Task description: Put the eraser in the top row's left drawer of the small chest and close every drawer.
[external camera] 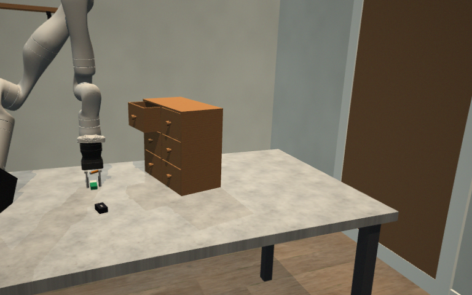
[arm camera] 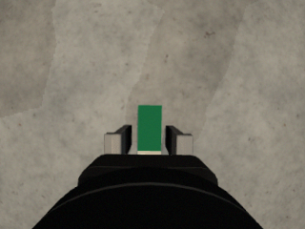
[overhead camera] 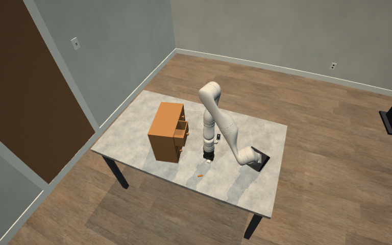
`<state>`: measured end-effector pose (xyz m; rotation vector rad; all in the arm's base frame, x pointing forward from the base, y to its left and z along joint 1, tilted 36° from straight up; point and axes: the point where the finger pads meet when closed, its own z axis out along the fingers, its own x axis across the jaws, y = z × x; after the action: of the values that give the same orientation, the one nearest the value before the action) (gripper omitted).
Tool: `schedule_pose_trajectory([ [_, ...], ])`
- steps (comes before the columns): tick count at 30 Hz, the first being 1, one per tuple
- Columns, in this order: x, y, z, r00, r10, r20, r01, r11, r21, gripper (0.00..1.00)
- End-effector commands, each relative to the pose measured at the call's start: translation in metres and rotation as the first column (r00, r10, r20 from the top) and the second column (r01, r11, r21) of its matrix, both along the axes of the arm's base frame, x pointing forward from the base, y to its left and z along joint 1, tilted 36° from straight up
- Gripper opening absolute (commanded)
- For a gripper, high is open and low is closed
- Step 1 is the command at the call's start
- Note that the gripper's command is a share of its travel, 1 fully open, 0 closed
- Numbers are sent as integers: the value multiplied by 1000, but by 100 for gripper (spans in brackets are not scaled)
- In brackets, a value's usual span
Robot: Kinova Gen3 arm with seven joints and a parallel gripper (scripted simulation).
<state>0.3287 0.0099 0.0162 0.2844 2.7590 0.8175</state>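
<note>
The gripper (overhead camera: 208, 160) (external camera: 93, 186) (arm camera: 148, 135) points straight down, fingers spread, the eraser (external camera: 93, 185) (arm camera: 150, 128) near the centre of the wrist view.

Sparse room, type unclear; maybe a lab: jointed white arm (overhead camera: 231, 127) (external camera: 83, 41) on a stone-look bench (overhead camera: 129, 115) (external camera: 295, 194), wood floor (overhead camera: 332, 173) (external camera: 313, 267).
</note>
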Motion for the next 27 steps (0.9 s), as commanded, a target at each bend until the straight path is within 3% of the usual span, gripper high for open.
schedule_pose_trajectory([
  [1, 0, 1, 0, 1000, 2, 5, -2, 1000, 2, 45],
  [27, -1, 0, 1, 1000, 2, 2, -2, 1000, 2, 45],
])
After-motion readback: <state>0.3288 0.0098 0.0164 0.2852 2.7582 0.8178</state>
